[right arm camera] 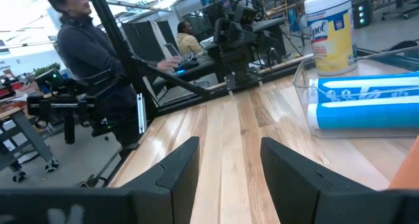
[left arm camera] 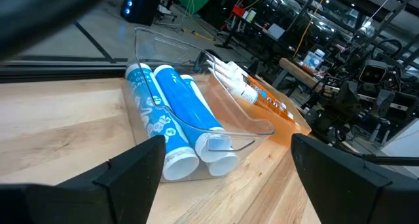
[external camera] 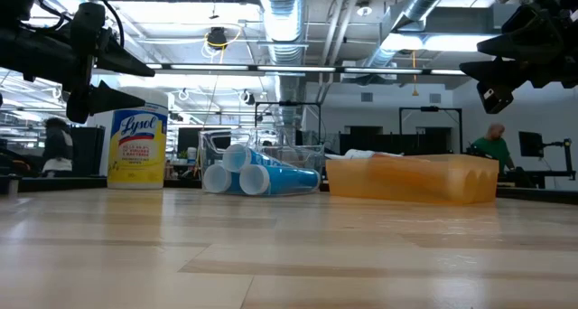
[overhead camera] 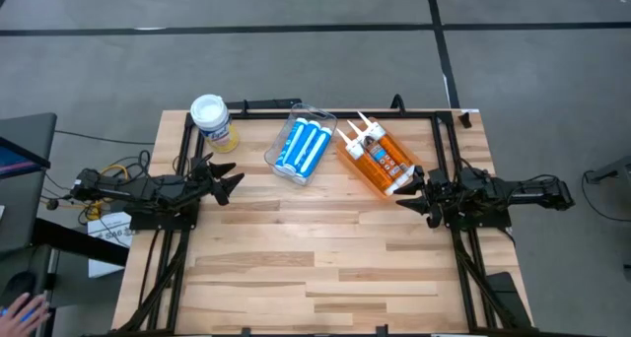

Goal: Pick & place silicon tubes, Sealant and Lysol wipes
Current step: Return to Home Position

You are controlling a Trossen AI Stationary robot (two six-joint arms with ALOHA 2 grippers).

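Blue sealant tubes (overhead camera: pixel 302 148) in clear bin (overhead camera: pixel 325 119) ahead of left hand (overhead camera: pixel 229 184), spread wide, empty, Lysol wipes (overhead camera: pixel 213 120) beside it, right hand (overhead camera: pixel 412 192) parted, empty, near orange bin (overhead camera: pixel 365 177).

The light wood-plank counter (overhead camera: pixel 315 268) stands on a grey concrete floor (overhead camera: pixel 296 61) crossed by dark lines (overhead camera: pixel 197 30). Beyond its far edge, silver ceiling ducts (external camera: pixel 287 20) and bright strip lights (external camera: pixel 424 40) hang over dark monitors (external camera: pixel 361 139). A person in green (external camera: pixel 494 145) is far off, and another in a dark top (right arm camera: pixel 88 47) stands beside the counter.
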